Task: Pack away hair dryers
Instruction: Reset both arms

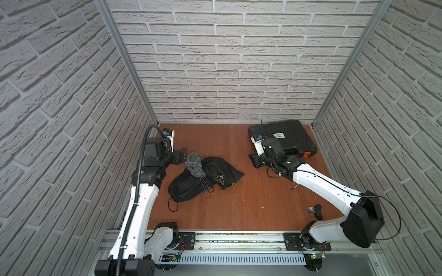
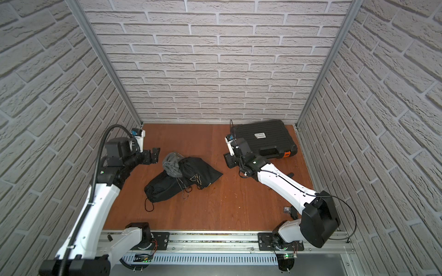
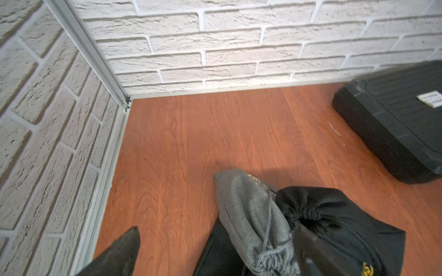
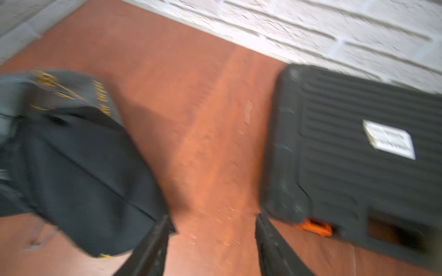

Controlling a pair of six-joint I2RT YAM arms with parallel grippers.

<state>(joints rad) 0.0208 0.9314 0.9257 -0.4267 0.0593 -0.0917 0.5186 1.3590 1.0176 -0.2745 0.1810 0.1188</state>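
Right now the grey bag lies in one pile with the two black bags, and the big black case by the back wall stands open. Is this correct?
Not quite: the case is closed, its ribbed lid down flat, as the right wrist view shows. The grey bag does lie in one pile with the two black bags.

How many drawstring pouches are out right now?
3, in one pile: grey pouch on top; gold-logo black pouch against it, toward the hard case; plain black pouch beneath both. Another could be hidden underneath.
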